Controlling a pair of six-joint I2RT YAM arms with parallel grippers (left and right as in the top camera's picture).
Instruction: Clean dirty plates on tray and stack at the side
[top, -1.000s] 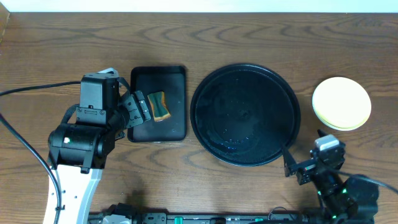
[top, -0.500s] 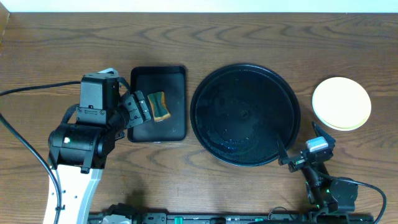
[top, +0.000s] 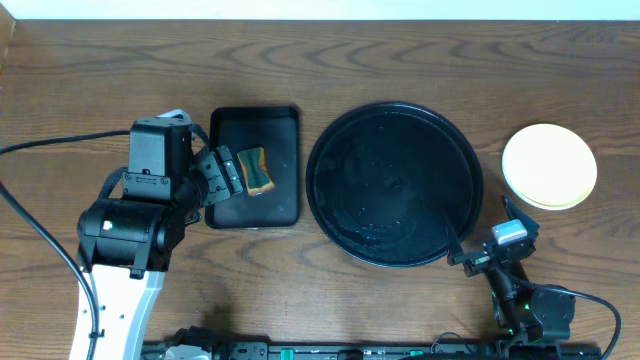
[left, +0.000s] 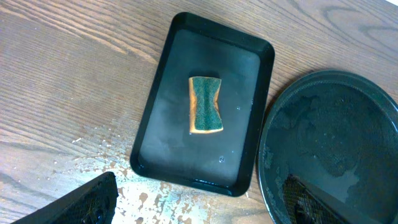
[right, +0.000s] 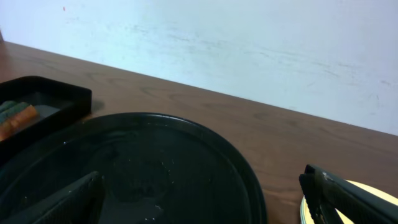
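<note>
Overhead: plates (top: 549, 166) stacked on table right of tray (top: 395, 185) (yellow on top); left gripper (top: 228, 180) fingers apart beside sponge (top: 258, 170); right gripper (top: 488, 238) fingers apart, holding nothing, by tray rim
Left wrist: sponge (left: 205, 104) lies in small tray (left: 161, 143)
Right wrist: wet tray (right: 155, 155) ahead, plates (right: 379, 191) at right

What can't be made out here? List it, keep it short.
Overhead: how many plates sit under the yellow top one, which covers them.
Right wrist: most of those plates, cut off by the frame corner and a finger of the right hand.
Left wrist: the left hand, only finger stubs at the bottom edge.
</note>
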